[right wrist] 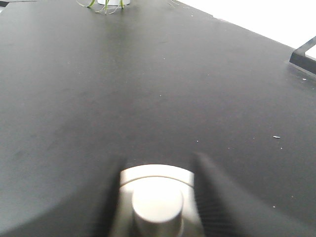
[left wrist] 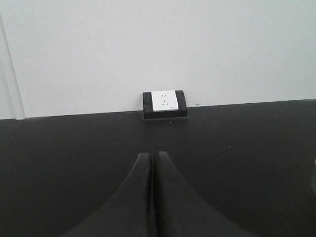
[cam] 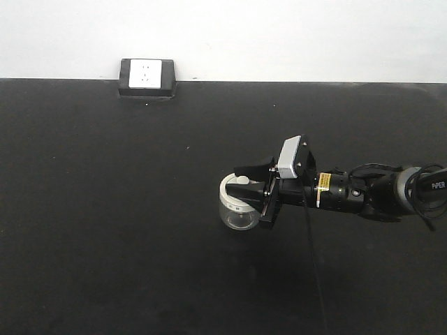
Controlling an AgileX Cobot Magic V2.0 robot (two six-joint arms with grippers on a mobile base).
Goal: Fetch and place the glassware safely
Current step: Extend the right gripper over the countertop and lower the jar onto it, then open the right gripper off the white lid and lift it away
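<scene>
The glassware [cam: 237,209] is a small clear glass jar with a cream-white lid, sitting right of centre on the black table [cam: 105,209]. My right gripper [cam: 246,193] reaches in from the right, its black fingers shut on the jar at lid height. In the right wrist view the lid and knob of the glassware [right wrist: 157,202] fill the space between the two dark fingers of the right gripper [right wrist: 157,169]. Whether the jar rests on the table or hangs just above it I cannot tell. My left gripper [left wrist: 151,156] is shut and empty, low over the table, pointing at the back wall.
A black-and-white wall socket box [cam: 147,77] [left wrist: 165,102] sits at the table's back edge against the white wall. The right wrist view shows a small white object with green strands [right wrist: 108,3] at the far edge and a dark frame [right wrist: 303,54] at right.
</scene>
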